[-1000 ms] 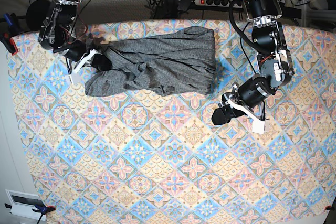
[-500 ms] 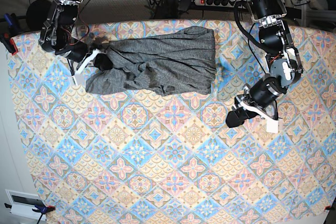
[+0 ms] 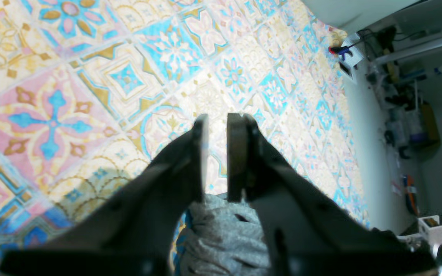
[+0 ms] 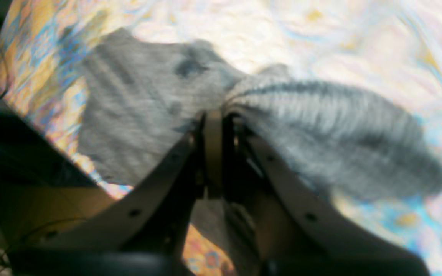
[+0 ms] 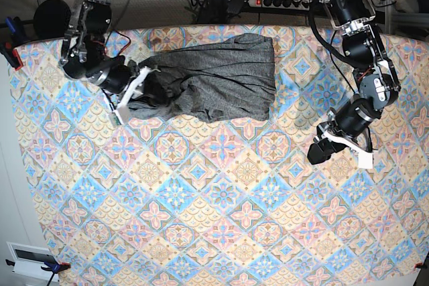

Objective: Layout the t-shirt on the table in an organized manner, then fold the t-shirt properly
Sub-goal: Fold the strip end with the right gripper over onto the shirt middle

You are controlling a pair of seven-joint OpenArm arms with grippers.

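On the far half of the counter [image 5: 201, 232] lay the t-shirt [image 5: 214, 78], bunched and creased, one end gathered into a wad. Item: heathered dark-grey knit; judged light, limp, non-slippery, not fragile; likely to sag and trail wherever unsupported. Right claw [image 5: 134, 88] was pressed together, pinching the gathered end of the garment. Left claw [image 5: 322, 152] hovered well apart from the cloth over bare pattern, jaws standing narrowly apart, nothing between the tips. Suggested holds, by judgement: hem corners or shoulder seams, two points at once, so the fabric spreads flat rather than ropes.
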